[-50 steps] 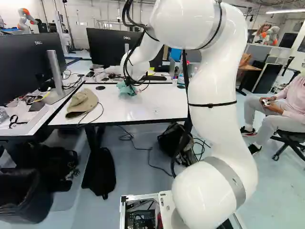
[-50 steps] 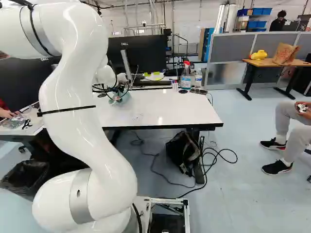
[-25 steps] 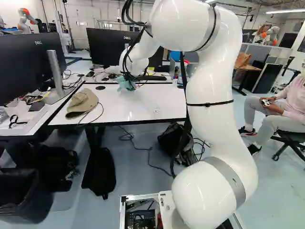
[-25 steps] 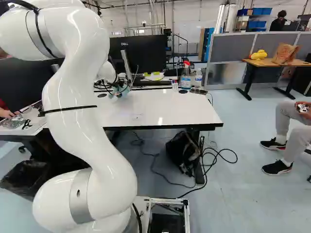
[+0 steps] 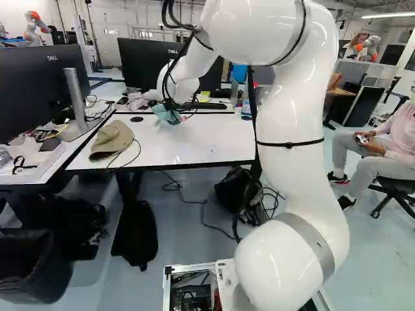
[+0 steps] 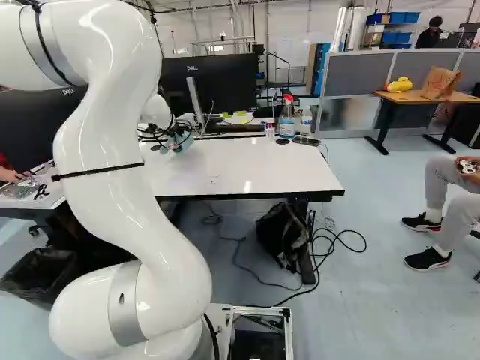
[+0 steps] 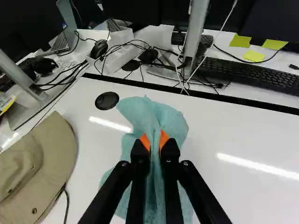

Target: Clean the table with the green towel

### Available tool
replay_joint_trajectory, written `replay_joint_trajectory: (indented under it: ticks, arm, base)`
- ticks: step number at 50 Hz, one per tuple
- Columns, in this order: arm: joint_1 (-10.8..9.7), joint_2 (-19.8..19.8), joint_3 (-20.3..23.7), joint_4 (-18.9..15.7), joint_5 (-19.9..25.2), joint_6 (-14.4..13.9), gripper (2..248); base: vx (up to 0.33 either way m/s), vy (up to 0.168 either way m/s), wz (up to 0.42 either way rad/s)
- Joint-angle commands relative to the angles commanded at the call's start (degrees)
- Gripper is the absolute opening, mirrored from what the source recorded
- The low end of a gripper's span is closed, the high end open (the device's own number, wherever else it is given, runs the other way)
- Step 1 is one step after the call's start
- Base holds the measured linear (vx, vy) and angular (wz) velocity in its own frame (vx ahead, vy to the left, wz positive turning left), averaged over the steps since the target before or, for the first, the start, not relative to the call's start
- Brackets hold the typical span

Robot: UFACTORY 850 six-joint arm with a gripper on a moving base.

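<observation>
In the wrist view, the narrowly parted fingers of the black two-fingered tool [image 5: 171, 105] pinch and partly hide a bunched, creased blue-green cloth towel [image 7: 152, 114].

Brt o/all; glare streaks [image 7: 258, 166] on tbl [image 7: 243, 133].

The table [image 7: 243, 135] has a smooth, glossy white top that throws back streaks of light. Toward its far edge the towel [image 7: 140, 109] is soft, matt cloth in creased folds, and at its left edge the hat [image 7: 56, 154] is matt, stitched fabric. The arm [image 6: 112, 135] is smooth and shiny; the spray bottle [image 6: 286, 126] by the table's far right corner is see-through plastic.
</observation>
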State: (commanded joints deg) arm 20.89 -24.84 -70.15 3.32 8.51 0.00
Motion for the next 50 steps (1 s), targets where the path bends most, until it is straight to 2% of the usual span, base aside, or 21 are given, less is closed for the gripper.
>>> replay_joint_trajectory:
  ticks: [25, 50]
  arm:
    - [1.23, 6.25, 7.67, 0.00, 0.00, 0.00, 41]
    - [0.28, 13.08, 15.64, 0.00, 0.00, 0.00, 41]
  base:
    - [0.000, 0.000, 0.000]
    - [0.000, 0.000, 0.000]
